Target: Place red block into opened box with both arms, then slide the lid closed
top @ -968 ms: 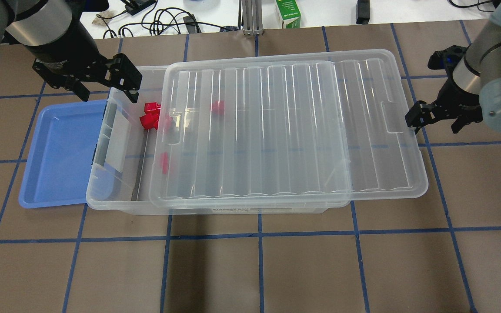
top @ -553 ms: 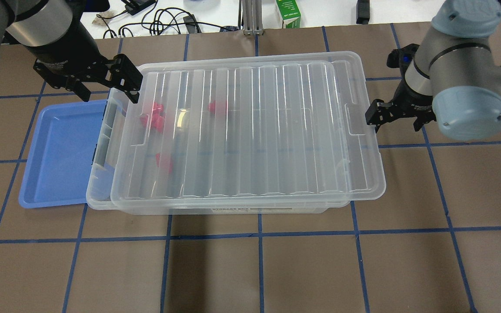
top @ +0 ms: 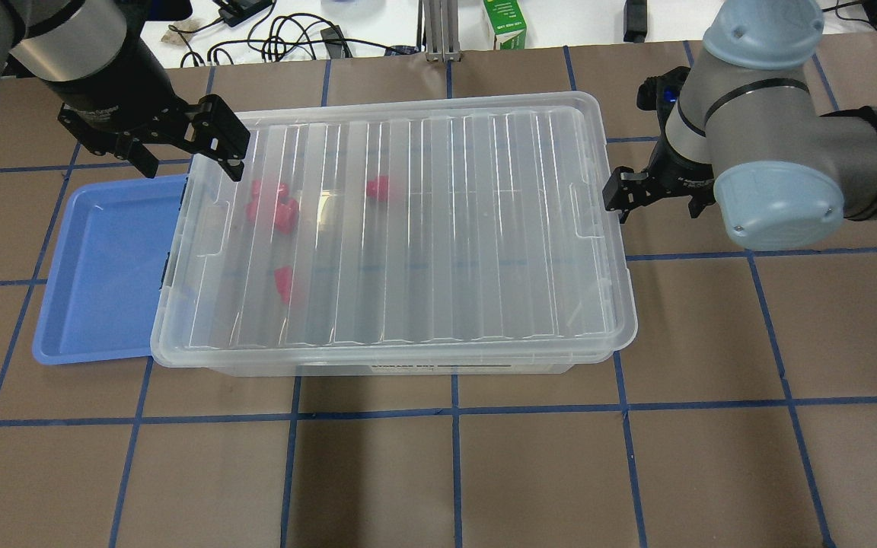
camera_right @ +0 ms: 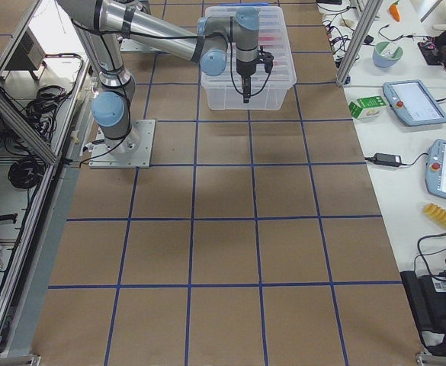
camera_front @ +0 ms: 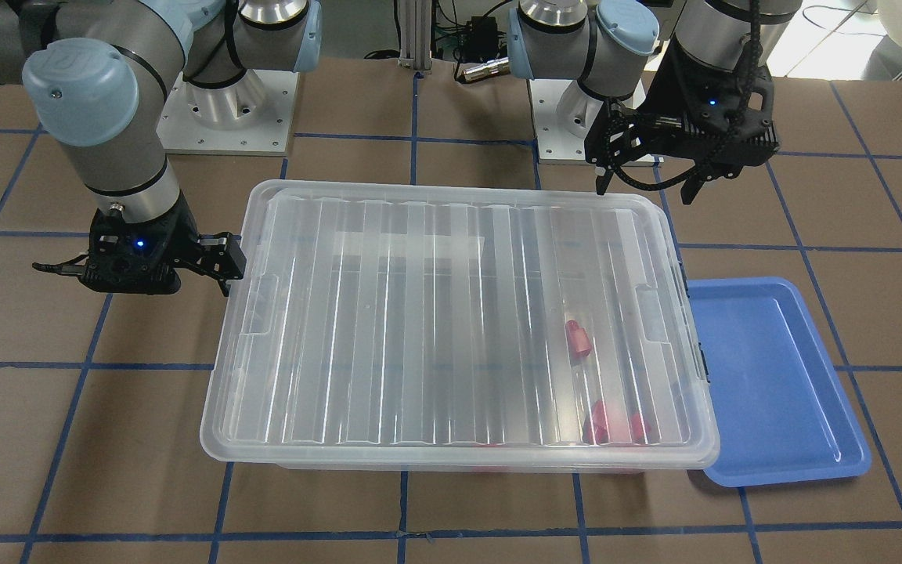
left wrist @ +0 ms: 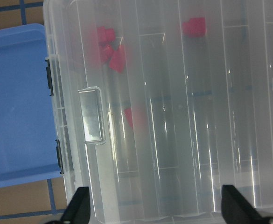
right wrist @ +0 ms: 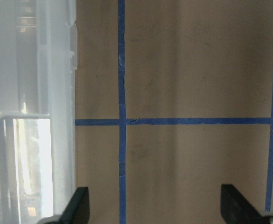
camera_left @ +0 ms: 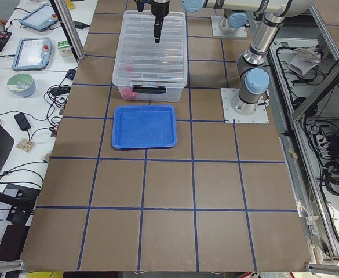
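Lid (top: 408,228) covers almost all the box (top: 377,367), slightly overhanging one end; red blocks (top: 378,187) lie inside. Right gripper (top: 655,199), fingers spread, at the lid's edge; left gripper (top: 189,156) spread, empty. Remaining, likely: final seating.

red blocks (top: 275,205) blurred beneath lid (top: 438,228); tray (top: 103,259) edge hidden by box (top: 271,367)

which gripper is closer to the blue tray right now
Left. The left gripper hangs over the corner of the box right beside the blue tray. The right gripper is at the opposite short edge of the lid, a whole box length away.
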Robot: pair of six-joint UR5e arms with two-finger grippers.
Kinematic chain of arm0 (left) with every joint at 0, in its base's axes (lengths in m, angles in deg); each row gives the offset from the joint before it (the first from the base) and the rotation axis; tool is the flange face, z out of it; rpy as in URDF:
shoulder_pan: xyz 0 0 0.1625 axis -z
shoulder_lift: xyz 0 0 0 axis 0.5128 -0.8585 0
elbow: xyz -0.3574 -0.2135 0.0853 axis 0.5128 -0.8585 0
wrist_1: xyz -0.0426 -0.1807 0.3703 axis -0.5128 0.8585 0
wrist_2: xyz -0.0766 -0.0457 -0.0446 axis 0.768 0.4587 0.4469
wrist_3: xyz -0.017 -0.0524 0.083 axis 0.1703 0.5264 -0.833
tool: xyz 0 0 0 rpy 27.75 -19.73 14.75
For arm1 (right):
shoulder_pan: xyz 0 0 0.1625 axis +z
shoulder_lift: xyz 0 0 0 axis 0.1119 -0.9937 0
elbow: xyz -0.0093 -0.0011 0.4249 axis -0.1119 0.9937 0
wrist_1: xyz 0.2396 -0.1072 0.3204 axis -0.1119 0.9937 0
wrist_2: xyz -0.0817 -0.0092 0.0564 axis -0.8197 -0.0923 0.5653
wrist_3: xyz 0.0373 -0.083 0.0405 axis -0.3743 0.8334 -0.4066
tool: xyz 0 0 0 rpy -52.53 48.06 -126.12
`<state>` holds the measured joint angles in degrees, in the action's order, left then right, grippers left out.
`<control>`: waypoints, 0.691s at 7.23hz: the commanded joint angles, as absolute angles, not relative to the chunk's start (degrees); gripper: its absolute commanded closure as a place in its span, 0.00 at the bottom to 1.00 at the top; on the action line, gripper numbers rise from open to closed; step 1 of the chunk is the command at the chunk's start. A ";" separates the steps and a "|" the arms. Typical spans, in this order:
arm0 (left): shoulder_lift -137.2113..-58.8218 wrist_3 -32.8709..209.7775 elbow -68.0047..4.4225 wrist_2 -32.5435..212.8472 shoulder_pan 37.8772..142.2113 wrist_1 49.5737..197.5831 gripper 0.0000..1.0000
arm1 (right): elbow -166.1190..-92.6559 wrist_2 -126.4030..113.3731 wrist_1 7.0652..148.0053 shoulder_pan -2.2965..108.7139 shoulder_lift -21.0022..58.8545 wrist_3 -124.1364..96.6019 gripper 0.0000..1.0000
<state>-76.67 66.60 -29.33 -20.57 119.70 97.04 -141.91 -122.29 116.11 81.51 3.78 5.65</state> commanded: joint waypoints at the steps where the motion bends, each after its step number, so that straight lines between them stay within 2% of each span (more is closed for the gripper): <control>1: -76.66 66.60 -29.33 -20.59 119.71 97.04 0.00 | -135.92 -122.00 109.22 81.73 1.39 5.38 0.00; 3: -76.66 66.60 -29.33 -20.59 119.71 97.04 0.00 | -124.86 -119.56 93.06 85.14 -2.57 2.93 0.00; 4: -76.66 66.60 -29.33 -20.76 119.71 97.04 0.00 | -122.81 -119.02 91.86 87.42 -3.02 2.74 0.00; 5: -76.58 66.78 -29.24 -21.38 119.71 97.04 0.00 | -125.05 -118.84 91.58 88.31 -2.68 2.73 0.00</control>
<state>-76.63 66.64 -29.31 -20.85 119.69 97.03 -124.89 -119.43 93.47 86.57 -2.50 3.03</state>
